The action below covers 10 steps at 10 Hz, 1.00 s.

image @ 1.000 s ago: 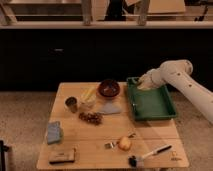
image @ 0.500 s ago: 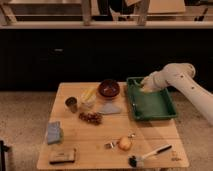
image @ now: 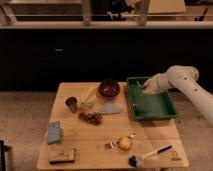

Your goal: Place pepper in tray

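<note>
The large dark-green tray (image: 165, 112) lies on the right side of the wooden table. My gripper (image: 145, 88) reaches in from the right and hangs low over the tray's back left corner. A small pale-green shape (image: 139, 85) shows at the gripper's tip. It may be the pepper, but I cannot tell, nor whether it is held or resting in the tray. The white arm (image: 182, 79) bends in from the right edge.
A dark red bowl (image: 109, 89) stands just left of the tray, with a yellow item (image: 89, 95), metal cup (image: 71, 103) and dark red cluster (image: 91, 118) nearby. A blue sponge (image: 54, 132), brown block (image: 62, 156), round yellow fruit (image: 124, 143) and brush (image: 150, 154) lie near the front.
The gripper has barely moved and is still over the tray's back left corner. Nothing on the table has moved.
</note>
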Each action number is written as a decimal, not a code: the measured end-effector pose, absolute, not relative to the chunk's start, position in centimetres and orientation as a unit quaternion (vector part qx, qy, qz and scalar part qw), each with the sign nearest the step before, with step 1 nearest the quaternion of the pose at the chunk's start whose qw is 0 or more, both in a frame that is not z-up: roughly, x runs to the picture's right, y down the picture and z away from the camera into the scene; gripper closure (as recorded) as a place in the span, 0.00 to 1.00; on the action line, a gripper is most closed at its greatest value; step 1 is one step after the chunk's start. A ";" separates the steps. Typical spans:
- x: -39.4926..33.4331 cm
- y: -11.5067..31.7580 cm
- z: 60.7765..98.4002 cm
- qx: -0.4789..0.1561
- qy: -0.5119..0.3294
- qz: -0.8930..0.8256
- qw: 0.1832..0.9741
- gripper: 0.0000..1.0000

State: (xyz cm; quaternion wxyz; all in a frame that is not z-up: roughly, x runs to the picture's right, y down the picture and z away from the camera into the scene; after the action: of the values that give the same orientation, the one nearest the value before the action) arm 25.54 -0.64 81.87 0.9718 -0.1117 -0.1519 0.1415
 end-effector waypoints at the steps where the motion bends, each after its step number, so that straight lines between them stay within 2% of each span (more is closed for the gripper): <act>1: 25.9 -0.5 82.1 -0.115 -0.151 0.142 0.972 1.00; 6: 26.3 0.4 82.3 -0.146 -0.156 0.100 0.972 1.00; 10: 27.5 0.8 82.8 -0.171 -0.127 0.078 0.974 1.00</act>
State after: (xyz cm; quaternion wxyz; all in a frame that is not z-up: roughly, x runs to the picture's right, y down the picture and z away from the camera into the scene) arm 27.53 0.80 82.76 0.9739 -0.1714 -0.1270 0.0779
